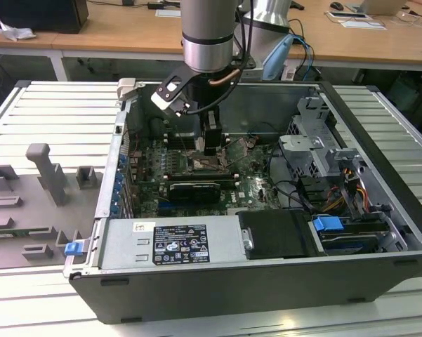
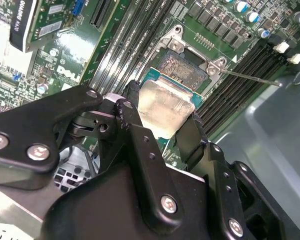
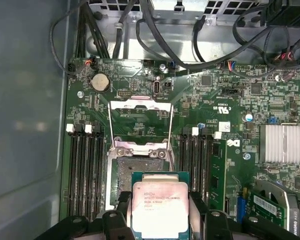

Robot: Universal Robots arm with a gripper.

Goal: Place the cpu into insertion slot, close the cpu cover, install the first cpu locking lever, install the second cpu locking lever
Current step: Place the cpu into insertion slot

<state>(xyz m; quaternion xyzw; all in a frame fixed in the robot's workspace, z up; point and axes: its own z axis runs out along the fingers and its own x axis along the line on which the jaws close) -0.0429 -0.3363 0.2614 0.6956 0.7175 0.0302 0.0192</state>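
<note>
My gripper (image 3: 159, 202) is shut on the cpu (image 3: 159, 206), a pale silver square chip on a green base, one black finger (image 3: 121, 201) on each side. In the second wrist view the gripper (image 2: 163, 107) holds the cpu (image 2: 164, 105) just above the near edge of the insertion slot (image 2: 182, 66). The dark contact grid of the insertion slot (image 3: 140, 172) lies uncovered beyond the chip. The cpu cover (image 3: 140, 114), a silvery windowed frame, stands swung open past the slot. A thin locking lever (image 2: 249, 78) sticks out sideways. In the exterior view the gripper (image 1: 211, 144) hangs low over the motherboard (image 1: 253, 186) inside the case.
Long black memory slots (image 3: 82, 170) flank the socket on both sides. Black cables (image 3: 154, 35) run along the case wall. A finned heat sink (image 3: 282, 144) and expansion card (image 3: 274, 205) sit to one side. A drive cage (image 1: 316, 147) and power supply (image 1: 175, 242) crowd the case.
</note>
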